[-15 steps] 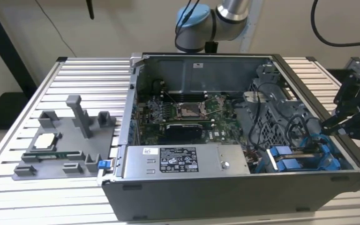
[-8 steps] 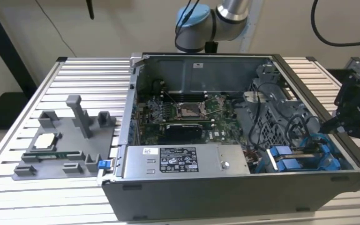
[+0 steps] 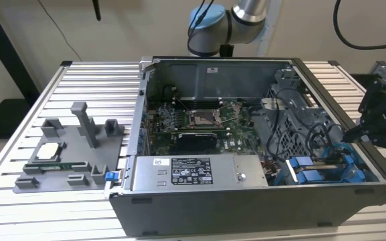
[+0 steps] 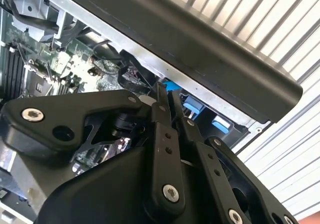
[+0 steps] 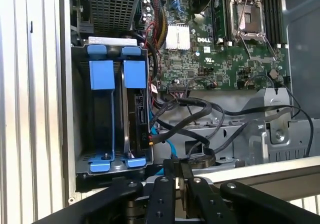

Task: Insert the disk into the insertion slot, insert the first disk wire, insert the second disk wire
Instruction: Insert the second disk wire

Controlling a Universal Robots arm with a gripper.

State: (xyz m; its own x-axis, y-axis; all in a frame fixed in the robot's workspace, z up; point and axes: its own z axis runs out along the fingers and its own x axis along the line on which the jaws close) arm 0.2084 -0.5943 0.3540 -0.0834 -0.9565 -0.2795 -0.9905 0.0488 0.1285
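Sitting edge-on in the insertion slot, disk showing a dark side framed by bright blue carrier, hand closed tight, holding nothing.

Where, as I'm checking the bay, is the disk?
In the first wrist view the disk sits in the insertion slot, next to the black cables; at the exterior view's lower right.

An open computer case is set on a slatted table. Within it, a green motherboard with a silver-framed processor socket is seen, bordered by a long grey metal box bearing a sticker. A grey fixture is placed on the table toward the exterior view's left. Black cables are draped beside the board.
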